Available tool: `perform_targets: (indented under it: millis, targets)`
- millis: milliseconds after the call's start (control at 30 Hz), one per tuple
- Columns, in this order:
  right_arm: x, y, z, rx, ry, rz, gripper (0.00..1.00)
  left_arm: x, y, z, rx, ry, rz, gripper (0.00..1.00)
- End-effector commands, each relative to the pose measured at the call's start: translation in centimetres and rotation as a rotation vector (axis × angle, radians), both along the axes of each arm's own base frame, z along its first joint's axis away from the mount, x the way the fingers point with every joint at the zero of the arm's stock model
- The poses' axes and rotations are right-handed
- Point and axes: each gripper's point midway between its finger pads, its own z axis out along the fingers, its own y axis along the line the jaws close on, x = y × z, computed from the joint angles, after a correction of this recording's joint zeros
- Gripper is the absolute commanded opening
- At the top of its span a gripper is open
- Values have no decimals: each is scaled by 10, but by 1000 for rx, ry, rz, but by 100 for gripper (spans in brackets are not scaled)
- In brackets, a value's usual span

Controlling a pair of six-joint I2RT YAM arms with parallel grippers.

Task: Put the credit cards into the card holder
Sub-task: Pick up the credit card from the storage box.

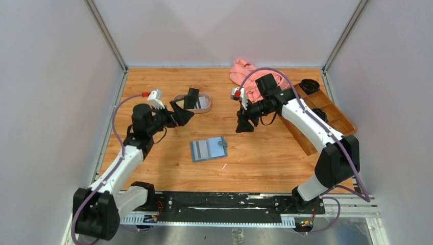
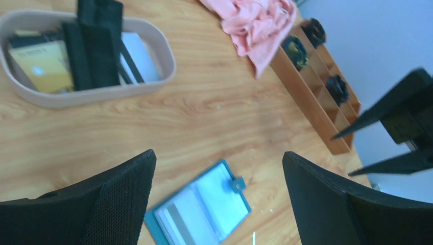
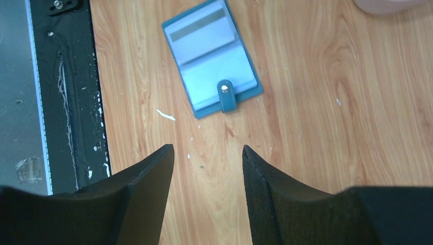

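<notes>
Credit cards (image 2: 94,56): mostly in the oval tray (image 2: 102,94) at the far left of the worktop (image 1: 265,163). Black ones are propped up over the rim, with a gold one and a white one lying flat beside them.
Card holder (image 1: 208,149): lies open and flat near the worktop's middle, well apart from the tray. Snap tab (image 1: 223,144) points toward the right arm, pale blue pockets face up.
Holder contents: a grey stripe shows across one pocket, likely a card already in. Cannot tell how many.
Left gripper (image 1: 181,113): jaws wide apart, nothing between them, in the air between tray and holder.
Right gripper (image 1: 245,125): jaws partly apart, empty, above the worktop on the holder's right side.
Progress: early, by my read. At most a card or so is in, and several are left in the tray.
Left to do: pick each remaining card from the tray, carry it over, slide it into a pocket.
Watch: thin cards are hard to lift off a flat surface. The holder may slide when a card is pushed in, so the other arm may need to pin it.
Other: pink cloth (image 1: 245,71) and wooden box (image 1: 327,115) at the far right, not involved.
</notes>
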Motion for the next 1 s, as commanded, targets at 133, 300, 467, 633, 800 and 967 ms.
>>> perform_targets:
  millis: [133, 300, 467, 633, 800, 967]
  targets:
    - [8, -15, -10, 56, 100, -34, 55, 77, 39, -9, 377, 179, 88, 92]
    - [9, -14, -17, 60, 135, -35, 55, 135, 36, -18, 570, 219, 98, 90]
    - [10, -16, -21, 75, 174, -45, 55, 190, 14, -30, 768, 180, 22, 94]
    - [9, -16, -24, 89, 211, -49, 54, 228, -10, -45, 761, 123, -254, 94]
    - [10, -15, -28, 88, 225, -46, 54, 247, 0, -37, 514, 94, -371, 93]
    - [11, -14, -34, 85, 255, -45, 54, 263, 17, -59, 383, 137, -391, 91]
